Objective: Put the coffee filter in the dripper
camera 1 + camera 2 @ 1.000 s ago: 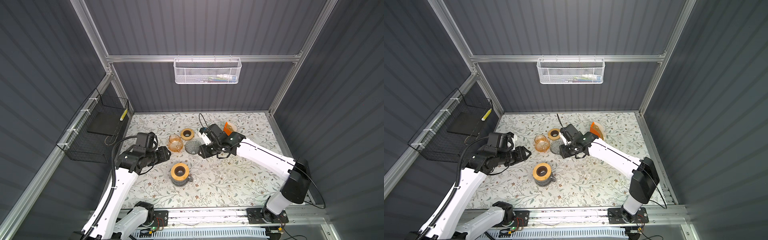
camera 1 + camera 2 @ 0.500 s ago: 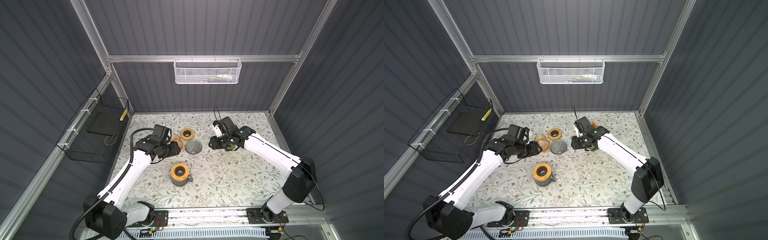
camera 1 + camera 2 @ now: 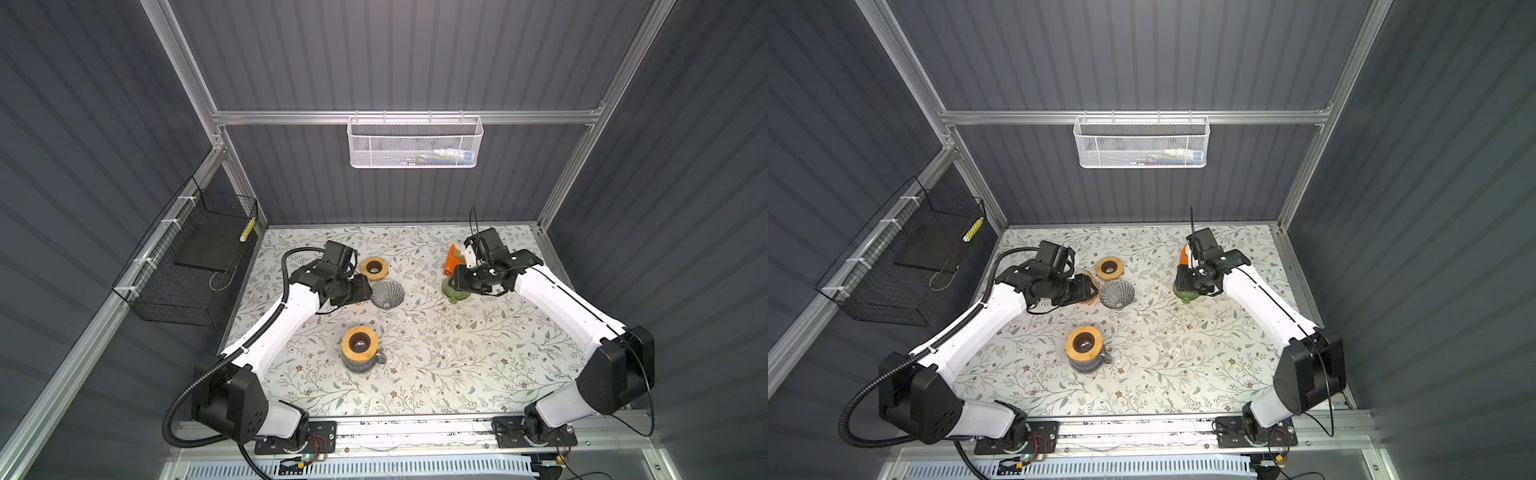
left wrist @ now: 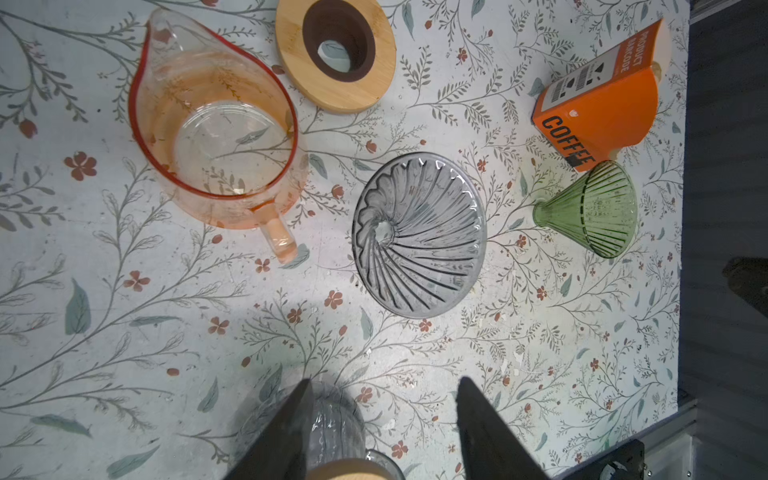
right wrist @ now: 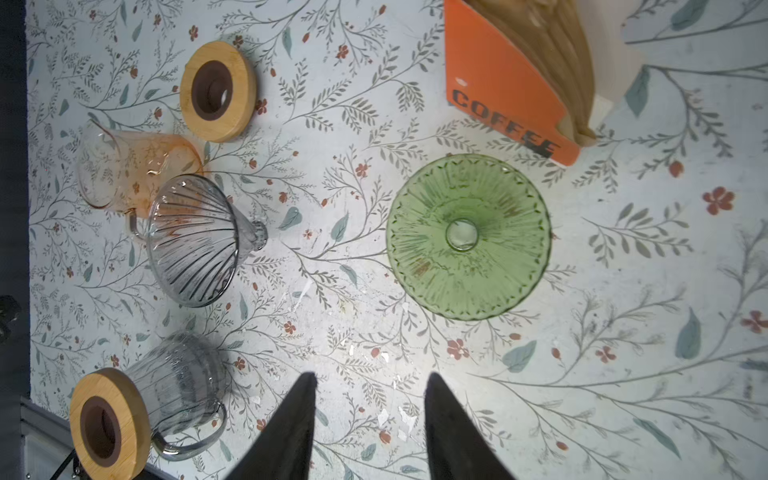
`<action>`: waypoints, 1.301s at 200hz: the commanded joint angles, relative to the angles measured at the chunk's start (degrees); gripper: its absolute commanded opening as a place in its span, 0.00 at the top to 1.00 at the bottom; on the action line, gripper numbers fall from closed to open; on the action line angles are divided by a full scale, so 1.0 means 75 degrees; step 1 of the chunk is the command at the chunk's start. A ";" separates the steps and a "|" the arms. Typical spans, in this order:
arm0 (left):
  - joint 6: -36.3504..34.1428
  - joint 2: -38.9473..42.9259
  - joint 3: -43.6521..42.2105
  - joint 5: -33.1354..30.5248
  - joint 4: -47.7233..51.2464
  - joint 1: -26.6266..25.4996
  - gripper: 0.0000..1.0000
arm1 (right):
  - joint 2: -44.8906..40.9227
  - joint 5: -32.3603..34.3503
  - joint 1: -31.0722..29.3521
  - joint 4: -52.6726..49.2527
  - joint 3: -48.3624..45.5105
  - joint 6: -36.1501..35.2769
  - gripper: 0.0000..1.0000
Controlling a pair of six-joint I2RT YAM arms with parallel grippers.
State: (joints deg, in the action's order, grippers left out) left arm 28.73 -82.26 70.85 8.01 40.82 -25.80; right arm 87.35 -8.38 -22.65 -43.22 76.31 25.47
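Standing in the orange box (image 5: 494,83) just beside the green dripper (image 5: 467,237), the coffee filters (image 5: 552,62) lie well clear of the right jaws, which are half open and empty. The right arm (image 3: 561,299) extends over the green dripper, wrist pointing down. Left jaws: half open, empty.

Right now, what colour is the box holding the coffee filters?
The filter box is orange with black COFFEE lettering, clearest in the right wrist view.

Light: bright, even on floral-patterned white tabletop (image 3: 436,353)
Shadows: soft, faint
Focus: wrist views soften toward edges
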 commanded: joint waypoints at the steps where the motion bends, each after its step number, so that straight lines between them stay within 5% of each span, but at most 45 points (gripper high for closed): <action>1: -0.0235 -0.0232 0.0400 -0.0085 -0.0098 -0.0239 0.44 | -0.0232 -0.0146 0.0284 -0.0098 -0.0226 0.0191 0.55; 109: -0.0129 -0.1014 0.0770 -0.0306 -0.0389 -0.0997 0.45 | -0.0480 -0.0254 0.1169 0.0268 -0.1131 0.0417 0.53; 260: 0.0013 -0.0658 0.0551 -0.0424 -0.0646 -0.1071 0.45 | 0.0969 -0.0248 0.1286 0.1027 -0.0873 0.0576 0.54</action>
State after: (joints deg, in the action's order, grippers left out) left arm 28.25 -89.60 75.07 5.54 36.27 -33.82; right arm 93.38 -10.33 -13.26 -36.49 68.29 29.43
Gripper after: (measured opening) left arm 0.548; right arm 0.463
